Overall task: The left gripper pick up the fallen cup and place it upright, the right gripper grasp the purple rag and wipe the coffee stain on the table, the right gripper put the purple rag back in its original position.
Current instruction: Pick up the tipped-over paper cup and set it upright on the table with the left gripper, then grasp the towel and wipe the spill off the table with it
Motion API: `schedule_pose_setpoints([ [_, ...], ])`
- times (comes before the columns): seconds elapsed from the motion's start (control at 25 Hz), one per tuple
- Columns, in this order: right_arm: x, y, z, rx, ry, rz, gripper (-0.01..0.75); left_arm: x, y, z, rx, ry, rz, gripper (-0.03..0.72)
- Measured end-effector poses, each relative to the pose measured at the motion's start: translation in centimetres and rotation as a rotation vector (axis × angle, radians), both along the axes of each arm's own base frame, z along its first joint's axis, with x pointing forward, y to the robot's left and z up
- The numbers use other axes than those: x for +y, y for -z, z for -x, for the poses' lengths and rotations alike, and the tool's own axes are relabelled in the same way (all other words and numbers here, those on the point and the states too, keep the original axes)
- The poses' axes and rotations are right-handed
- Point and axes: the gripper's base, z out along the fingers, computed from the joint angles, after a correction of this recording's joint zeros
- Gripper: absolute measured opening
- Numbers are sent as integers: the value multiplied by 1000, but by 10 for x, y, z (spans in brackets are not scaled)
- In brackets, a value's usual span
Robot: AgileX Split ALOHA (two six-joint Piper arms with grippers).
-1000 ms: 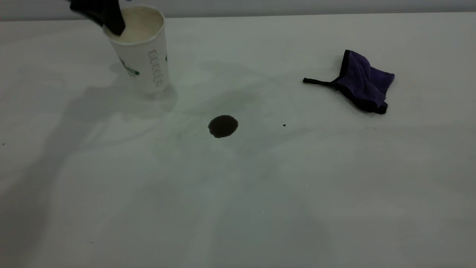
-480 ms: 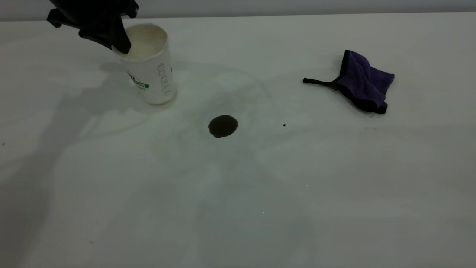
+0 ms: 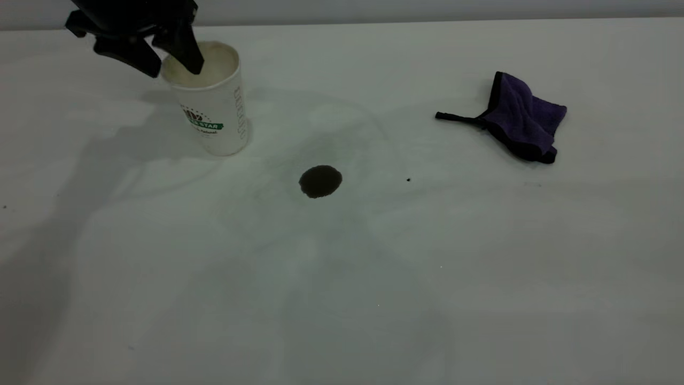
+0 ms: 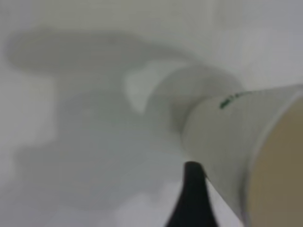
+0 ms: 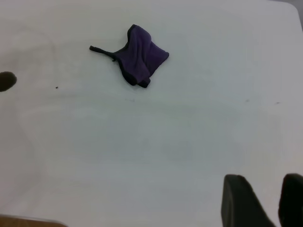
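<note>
1. The white paper cup (image 3: 211, 104) stands upright on the desk (image 3: 342, 278) at the far left of the exterior view, its cream inside facing up and its green "STAR" band turned toward the camera.
2. The left pincer (image 3: 160, 56) sits at the cup's rim with its black fingers spread. One finger (image 3: 184, 51) reaches over the cup's mouth and the other (image 3: 128, 56) lies outside the wall to the left. It is released, and neither finger visibly presses on the paper.
3. In the left wrist view the cup (image 4: 232, 137) fills one side, with one black fingertip (image 4: 191, 198) just beside its outer wall and the green lettering partly in sight.
4. The coffee stain (image 3: 320, 181), a round dark blot, lies on the desk to the right of the cup and nearer the camera, well apart from the cup's base. A tiny black speck (image 3: 409, 179) sits further right.
5. The purple rag (image 3: 521, 117) lies crumpled at the far right of the desk, its thin black strap (image 3: 457, 117) pointing toward the cup's side. Nothing touches it.
6. The right pincer (image 5: 267, 201) shows only in its own wrist view, held above bare desk well apart from the rag (image 5: 139, 59). Its two dark fingers have a gap between them, grasping nothing. The stain (image 5: 6, 81) is cut by that picture's edge.
</note>
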Motion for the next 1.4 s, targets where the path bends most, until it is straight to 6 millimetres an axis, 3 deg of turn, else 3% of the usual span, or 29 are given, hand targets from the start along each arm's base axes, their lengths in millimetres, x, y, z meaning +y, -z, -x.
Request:
schedule_pose_setpoints([
  [0.12,0,0,0,0,0,0,238,-1,-36,4,-44,14,13,708],
  [0.32,0,0,0,0,0,0,238,-1,-128,26,-176,56,30,684],
  [0.56,0,0,0,0,0,0,238,8,-239,92,-321,143,-34,651],
  [0.72,0,0,0,0,0,0,238,18,-292,150,-366,146,-95,641],
  [0.88,0,0,0,0,0,0,238,33,-322,208,-309,47,-161,625],
  [1.12,0,0,0,-1,0,0,238,48,-348,265,-417,-93,-197,552],
  [1.28,0,0,0,-1,0,0,238,52,-334,306,-433,-109,-187,507],
  [1.4,0,0,0,-1,0,0,238,54,-310,335,-416,-119,-182,483],
])
